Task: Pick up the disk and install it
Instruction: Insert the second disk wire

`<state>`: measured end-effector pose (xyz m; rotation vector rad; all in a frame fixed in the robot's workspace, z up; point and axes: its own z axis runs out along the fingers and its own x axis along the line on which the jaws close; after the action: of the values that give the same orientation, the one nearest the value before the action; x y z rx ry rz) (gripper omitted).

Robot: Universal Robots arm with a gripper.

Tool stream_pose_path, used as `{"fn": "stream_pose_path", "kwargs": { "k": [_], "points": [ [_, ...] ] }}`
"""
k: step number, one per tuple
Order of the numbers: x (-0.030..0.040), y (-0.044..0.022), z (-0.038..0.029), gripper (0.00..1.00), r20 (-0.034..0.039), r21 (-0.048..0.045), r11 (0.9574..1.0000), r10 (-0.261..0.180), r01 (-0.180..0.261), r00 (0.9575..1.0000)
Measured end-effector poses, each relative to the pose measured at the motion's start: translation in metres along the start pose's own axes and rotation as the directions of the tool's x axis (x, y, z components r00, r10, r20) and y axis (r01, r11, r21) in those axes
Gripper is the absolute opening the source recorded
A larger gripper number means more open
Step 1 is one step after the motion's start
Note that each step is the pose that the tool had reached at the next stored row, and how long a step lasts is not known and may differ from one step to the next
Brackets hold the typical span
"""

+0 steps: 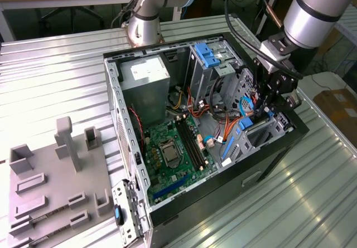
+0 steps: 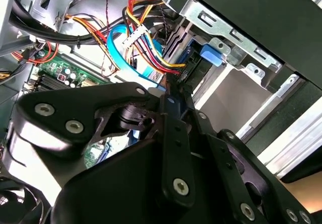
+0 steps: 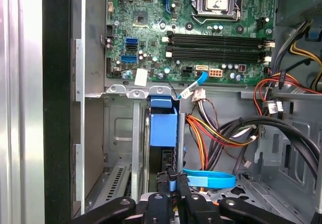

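The disk [image 3: 163,126] stands on edge in the lower drive bay [image 3: 121,133] of the open computer case [image 1: 120,142], its blue side rail facing out. In the exterior view its blue rail [image 1: 245,123] shows in the bay at the case's right end. My gripper [image 3: 171,182] reaches in at the disk's outer end with its fingers drawn close together, and a sliver of blue plastic shows between the tips. In the second wrist view the gripper [image 2: 170,99] points toward the bay's blue tab [image 2: 211,54]. Most of the disk's body is hidden in the bay.
Red, yellow and orange power cables [image 3: 211,133] and a blue flat cable [image 3: 209,179] lie close beside the bay. The motherboard [image 1: 173,150] covers part of the case floor, and a grey power-supply box [image 1: 146,78] sits at the back. A blue bracket [image 1: 205,54] tops the upper bay. A grey fixture [image 1: 56,181] stands outside.
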<state>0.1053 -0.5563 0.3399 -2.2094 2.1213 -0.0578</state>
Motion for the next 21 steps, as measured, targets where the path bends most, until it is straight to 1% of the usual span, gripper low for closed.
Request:
{"fn": "stream_pose_path", "kwargs": {
  "k": [1, 3, 4, 6, 9, 18, 19, 20, 21],
  "points": [
    [-0.0002, -0.0001, -0.0017, 0.24, 0.0011, 0.0017, 1.0000, 0.000, 0.000, 1.0000],
    [-0.0003, -0.0003, -0.0046, 0.24, 0.0009, 0.0026, 1.0000, 0.000, 0.000, 1.0000],
    [-0.0003, -0.0006, -0.0082, 0.24, -0.0004, 0.0034, 1.0000, 0.000, 0.000, 1.0000],
    [-0.0004, -0.0009, -0.0116, 0.24, -0.0002, 0.0043, 1.0000, 0.000, 0.000, 1.0000],
    [-0.0004, -0.0011, -0.0146, 0.24, 0.0001, 0.0049, 1.0000, 0.000, 0.000, 1.0000],
    [-0.0005, -0.0011, -0.0152, 0.24, -0.0003, 0.0049, 1.0000, 0.000, 0.000, 1.0000],
    [-0.0005, -0.0011, -0.0153, 0.23, -0.0003, 0.0049, 1.0000, 0.000, 0.000, 1.0000],
    [-0.0005, -0.0011, -0.0153, 0.11, -0.0002, 0.0049, 1.0000, 0.000, 0.000, 1.0000],
    [0.0008, -0.0009, -0.0149, 0.11, -0.0006, 0.0048, 1.0000, 0.000, 0.000, 1.0000]
  ]
}}
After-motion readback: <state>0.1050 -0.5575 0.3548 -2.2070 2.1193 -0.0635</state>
